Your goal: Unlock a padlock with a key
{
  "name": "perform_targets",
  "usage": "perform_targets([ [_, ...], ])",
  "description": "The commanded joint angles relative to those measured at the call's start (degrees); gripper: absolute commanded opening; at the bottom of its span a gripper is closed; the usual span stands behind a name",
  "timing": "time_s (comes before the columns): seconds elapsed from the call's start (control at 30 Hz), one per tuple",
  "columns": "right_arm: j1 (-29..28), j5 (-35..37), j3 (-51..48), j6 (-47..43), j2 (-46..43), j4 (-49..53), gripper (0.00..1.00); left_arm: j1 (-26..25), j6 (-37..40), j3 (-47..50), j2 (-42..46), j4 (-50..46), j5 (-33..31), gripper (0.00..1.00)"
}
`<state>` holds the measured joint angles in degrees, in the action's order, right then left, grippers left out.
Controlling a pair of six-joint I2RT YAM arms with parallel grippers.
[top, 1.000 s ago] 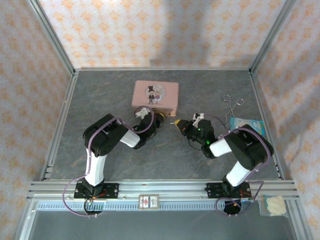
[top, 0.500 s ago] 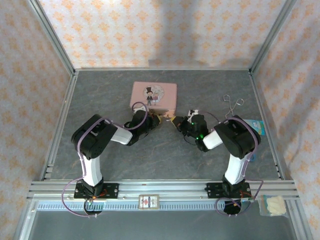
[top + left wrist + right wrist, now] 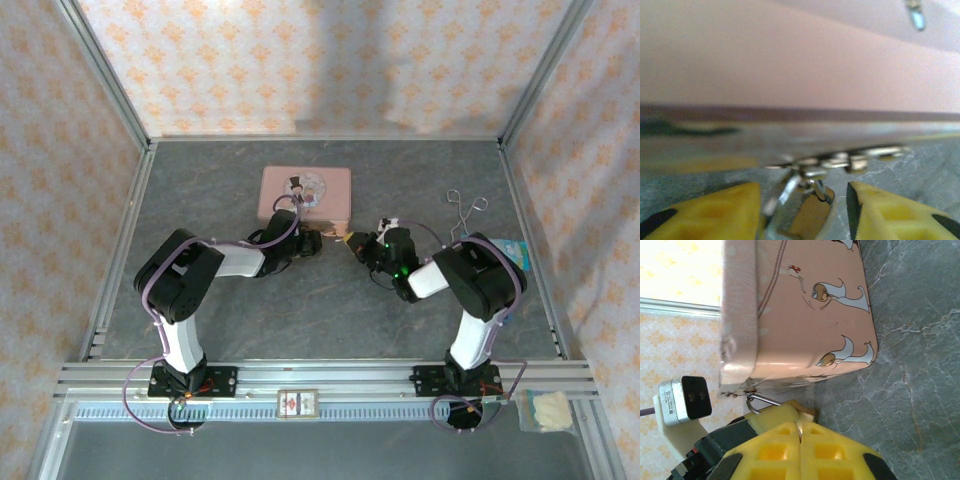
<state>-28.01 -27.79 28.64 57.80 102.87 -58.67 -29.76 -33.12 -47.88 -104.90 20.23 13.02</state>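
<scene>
Lying low on the bench [image 3: 920, 170], the left claw [image 3: 804, 195] stands parted either side of the padlock [image 3: 812, 220], which hangs from the clasp of the pink tin [image 3: 800, 315]. The right claw [image 3: 800, 424] is pressed together close by; whether it pinches the key, I cannot tell.
</scene>
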Motion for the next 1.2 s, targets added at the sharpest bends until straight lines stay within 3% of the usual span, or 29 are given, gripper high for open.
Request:
perform_targets([
  [0.0, 0.2, 1.7, -0.9, -2.1, -2.4, 1.1, 0.0, -0.6, -4.4, 2.6, 0.9, -0.2, -1.9, 0.54],
  [0.17, 0.3, 1.9, -1.4, -2.3, -3.1, 1.5, 0.0, -4.7, -10.0, 3.0, -0.5, 3.9, -6.6, 0.56],
  [0.37, 0.4, 2.0, -2.3, -2.3, -4.0, 1.3, 0.0, -5.3, -13.2, -0.2, -4.1, 1.6, -11.2, 0.53],
  [0.67, 1.4, 1.7, -3.3, -2.5, -5.2, 1.3, 0.0, -5.2, -14.2, -1.2, -8.1, 2.1, -10.0, 0.23],
  [0.87, 1.6, 1.1, -3.7, -2.4, -5.2, 1.2, 0.0, -4.4, -15.2, -0.3, -6.9, 4.4, -6.9, 0.09],
  [1.0, 1.6, 0.4, -4.2, -1.7, -5.4, 0.8, 0.0, -2.2, -20.3, 2.3, -5.4, 10.9, 0.4, 0.0],
  [1.17, 1.3, -1.2, -5.1, 1.3, -4.2, -2.6, 0.0, -0.4, -29.6, 6.4, -4.8, 23.4, 6.4, 0.0],
])
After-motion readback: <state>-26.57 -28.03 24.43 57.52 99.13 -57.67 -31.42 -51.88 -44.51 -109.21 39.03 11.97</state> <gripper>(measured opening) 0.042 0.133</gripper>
